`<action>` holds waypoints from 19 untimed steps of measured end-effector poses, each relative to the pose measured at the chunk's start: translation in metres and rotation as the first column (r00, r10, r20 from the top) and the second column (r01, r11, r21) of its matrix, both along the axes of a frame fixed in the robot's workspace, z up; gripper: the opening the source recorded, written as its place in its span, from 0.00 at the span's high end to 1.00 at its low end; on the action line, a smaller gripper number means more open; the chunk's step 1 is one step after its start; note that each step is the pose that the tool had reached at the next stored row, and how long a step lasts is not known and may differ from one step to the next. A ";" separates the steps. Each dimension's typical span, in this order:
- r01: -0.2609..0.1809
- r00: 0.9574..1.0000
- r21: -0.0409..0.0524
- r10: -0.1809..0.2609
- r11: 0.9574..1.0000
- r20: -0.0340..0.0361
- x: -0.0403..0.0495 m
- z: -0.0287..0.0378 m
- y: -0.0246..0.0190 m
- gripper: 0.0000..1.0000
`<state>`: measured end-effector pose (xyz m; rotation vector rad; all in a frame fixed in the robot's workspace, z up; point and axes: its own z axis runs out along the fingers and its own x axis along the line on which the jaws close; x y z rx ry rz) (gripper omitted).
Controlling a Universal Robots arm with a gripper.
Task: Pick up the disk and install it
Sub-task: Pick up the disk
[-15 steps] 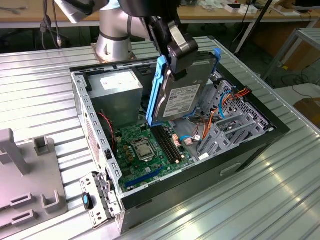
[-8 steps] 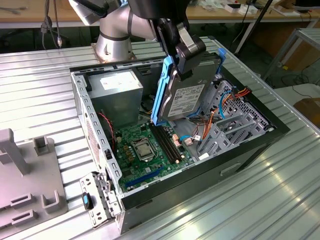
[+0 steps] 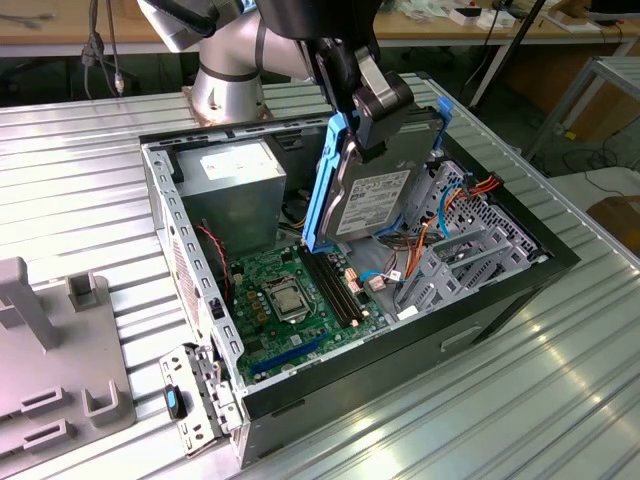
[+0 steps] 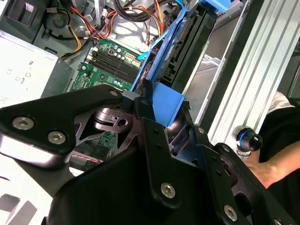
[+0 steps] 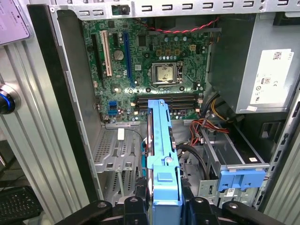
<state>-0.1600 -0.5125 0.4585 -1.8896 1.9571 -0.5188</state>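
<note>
The disk (image 3: 375, 195), a grey metal drive in a bright blue carrier frame, hangs on edge and tilted above the open computer case (image 3: 400, 370), over the memory slots and cables. My gripper (image 3: 372, 115) is shut on its upper end. In both wrist views the blue carrier (image 5: 164, 140) (image 4: 166, 101) sits clamped between the black fingers (image 5: 194, 206) (image 4: 152, 136), pointing down into the case. The grey drive cage (image 3: 460, 255) lies just to the exterior view's right of the disk.
Inside the case are the green motherboard (image 3: 290, 300), a grey power supply (image 3: 235, 190) with a white label, loose coloured cables (image 3: 430, 235) and a pale blue latch (image 5: 241, 178). A grey fixture (image 3: 50, 370) stands on the table. A person's hand (image 4: 267, 168) rests beside the case.
</note>
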 end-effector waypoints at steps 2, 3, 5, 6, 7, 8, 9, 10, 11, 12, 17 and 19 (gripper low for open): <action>0.000 1.000 0.000 0.000 1.000 0.000 0.0000 0.0000 -0.0003 0.63; 0.000 1.000 0.000 0.000 1.000 0.000 0.0000 0.0000 -0.0003 0.63; 0.000 1.000 0.000 0.000 1.000 0.000 0.0000 0.0000 -0.0004 0.63; 0.000 1.000 0.000 0.000 1.000 0.000 0.0000 0.0000 -0.0004 0.63; 0.000 1.000 0.000 0.000 1.000 0.000 0.0000 0.0000 -0.0004 0.63; 0.000 1.000 0.000 0.000 1.000 0.000 0.0000 0.0000 -0.0004 0.63; 0.000 1.000 0.000 0.000 1.000 0.000 0.0000 0.0000 -0.0004 0.63; 0.000 1.000 0.000 0.000 1.000 0.000 0.0000 0.0000 -0.0004 0.63; 0.000 1.000 0.000 0.000 1.000 0.000 0.0000 0.0000 -0.0004 0.63; -0.001 1.000 0.000 0.001 1.000 0.000 0.0006 0.0000 -0.0005 0.63; -0.029 1.000 0.002 0.029 1.000 0.000 0.0117 -0.0003 -0.0019 0.63; -0.029 1.000 0.002 0.029 1.000 0.000 0.0152 -0.0003 -0.0041 0.63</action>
